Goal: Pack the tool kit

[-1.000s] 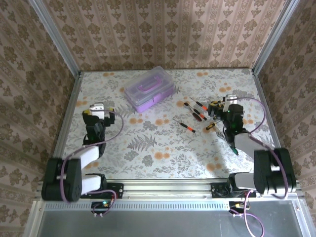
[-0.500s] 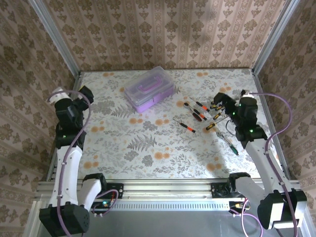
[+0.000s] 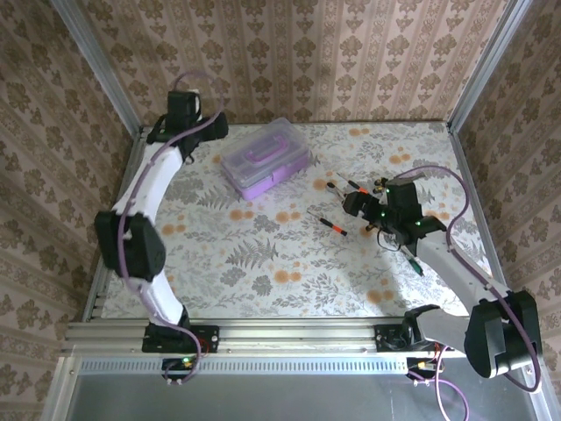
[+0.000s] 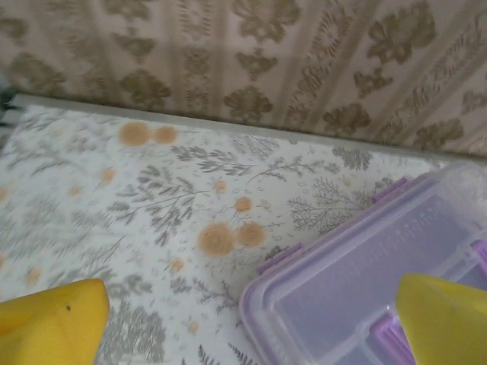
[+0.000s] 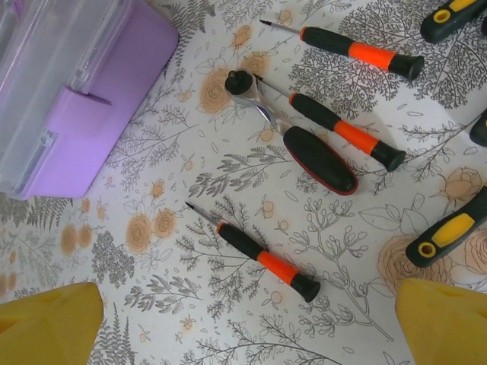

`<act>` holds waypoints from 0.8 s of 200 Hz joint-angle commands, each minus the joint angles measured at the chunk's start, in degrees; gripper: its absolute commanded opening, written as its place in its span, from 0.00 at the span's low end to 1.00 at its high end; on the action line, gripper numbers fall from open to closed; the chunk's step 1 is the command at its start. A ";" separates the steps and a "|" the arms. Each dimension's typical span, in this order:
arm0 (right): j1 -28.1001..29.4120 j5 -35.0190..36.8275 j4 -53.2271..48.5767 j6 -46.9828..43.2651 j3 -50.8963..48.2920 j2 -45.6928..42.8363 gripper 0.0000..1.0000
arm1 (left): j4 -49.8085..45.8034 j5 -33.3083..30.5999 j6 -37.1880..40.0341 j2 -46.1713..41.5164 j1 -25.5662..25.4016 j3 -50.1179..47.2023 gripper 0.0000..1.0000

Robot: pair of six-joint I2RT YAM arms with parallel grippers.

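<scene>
The tool kit is a clear-lidded purple case [image 3: 265,158], lid down, at the back middle of the table; its corner [image 4: 380,293] is in the left wrist view. My left gripper [image 3: 203,130] hovers left of the case by the back wall, open, yellow fingertips [image 4: 49,323] wide apart and nothing between them. Loose tools lie right of the case: an orange-and-black screwdriver [image 5: 259,260], two more [image 5: 354,52] [image 5: 342,129], a ratchet [image 5: 304,144] and yellow-handled drivers [image 5: 449,236]. My right gripper [image 3: 352,206] hangs open above the nearest screwdriver [image 3: 326,222], fingertips [image 5: 445,319] spread, touching nothing.
Patterned walls close the table at the back and both sides. The case's purple side and latch [image 5: 76,114] lie at the upper left of the right wrist view. Flowered tabletop [image 3: 263,263] stretches in front of the case and tools.
Both arms have moved. The left arm swung up to the far left corner beside the case; the right gripper moved left over the tools. Both stayed open.
</scene>
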 commanded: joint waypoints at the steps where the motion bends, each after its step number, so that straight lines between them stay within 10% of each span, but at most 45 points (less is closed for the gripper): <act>1: 0.41 3.09 -0.79 -2.35 5.42 3.93 1.00 | -12.81 6.14 10.87 11.90 -0.06 16.04 0.98; 40: 0.84 1.77 -1.96 -3.75 10.29 8.58 1.00 | -26.59 9.21 21.54 30.19 -3.58 41.80 0.98; 100: 1.20 1.72 -3.15 -4.62 10.69 10.27 1.00 | -20.02 22.60 23.82 28.10 -5.07 31.98 1.00; 160: 1.97 1.63 -3.22 -4.02 10.52 10.08 1.00 | -19.30 14.89 24.13 28.22 -5.92 26.44 0.90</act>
